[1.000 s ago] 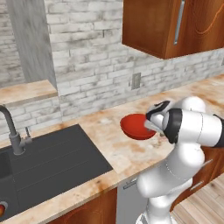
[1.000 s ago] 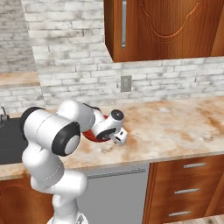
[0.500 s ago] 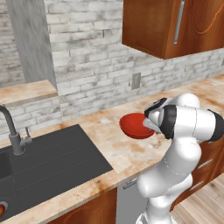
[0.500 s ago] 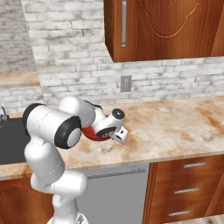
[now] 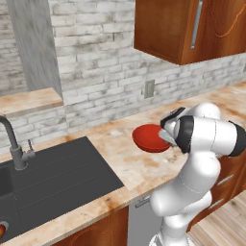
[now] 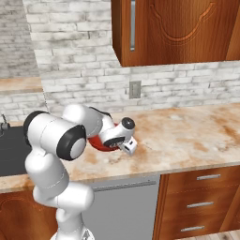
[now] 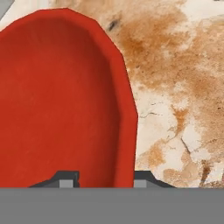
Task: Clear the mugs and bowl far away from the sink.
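With my tool [image 7: 100,179] straddling the red bowl's [image 7: 57,100] rim, one fingertip inside and one outside, I can't tell if it's clamped, so I'd squeeze firmly before lifting it off the bench [image 7: 179,87], well right of the sink [image 5: 53,178].

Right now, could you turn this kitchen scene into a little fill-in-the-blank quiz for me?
1. The bowl on the counter is coloured ____.
2. The gripper has one fingertip inside the bowl and one outside, straddling its ____.
3. The sink is coloured ____.
4. On the brick wall behind the bowl sits an electrical ____.

Missing words: red; rim; black; outlet
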